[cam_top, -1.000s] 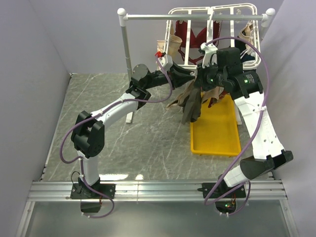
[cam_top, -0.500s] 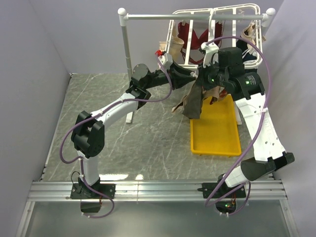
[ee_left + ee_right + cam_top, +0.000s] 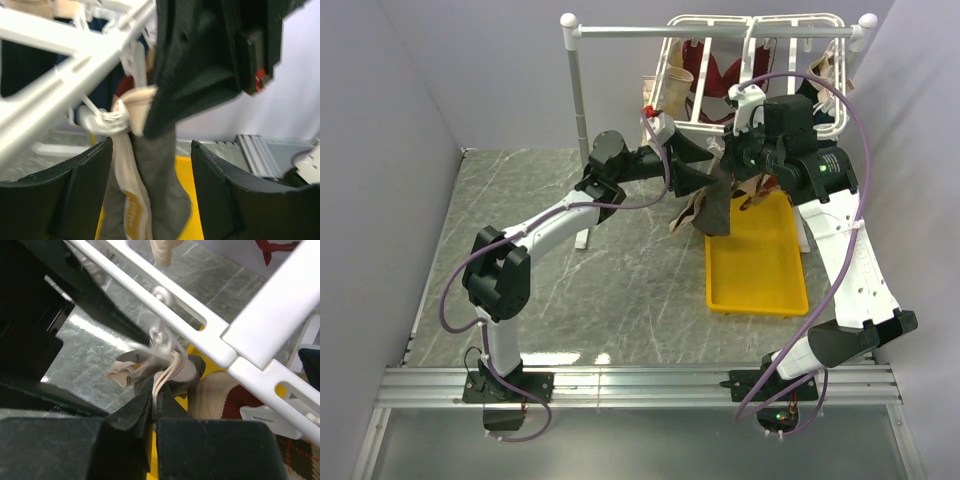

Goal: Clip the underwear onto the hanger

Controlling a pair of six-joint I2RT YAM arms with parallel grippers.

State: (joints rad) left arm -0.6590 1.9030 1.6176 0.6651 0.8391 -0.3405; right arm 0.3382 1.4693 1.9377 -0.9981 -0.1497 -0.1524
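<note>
The underwear [image 3: 712, 208], dark grey with a beige band, hangs under the white hanger [image 3: 752, 22] at the back right. My right gripper [image 3: 734, 168] is shut on its beige band [image 3: 172, 367], just below a hanger slat [image 3: 200, 322]. A small white clip [image 3: 161, 341] dangles right at the top of the band. I cannot tell whether it grips the fabric. My left gripper [image 3: 703, 170] is open, and its fingers [image 3: 75, 190] stand on either side of the hanging underwear [image 3: 157, 185] without touching it. The clip also shows in the left wrist view [image 3: 105, 119].
A yellow tray [image 3: 760, 265] lies on the table under the underwear. The white pole-and-rail stand [image 3: 578, 100] carries the hanger. A maroon garment [image 3: 715, 75] and beige garments [image 3: 672, 90] hang on the hanger behind the grippers.
The underwear still hangs at about the same height. My left gripper's jaws have spread open and shifted slightly. The hanger has swung a little.
</note>
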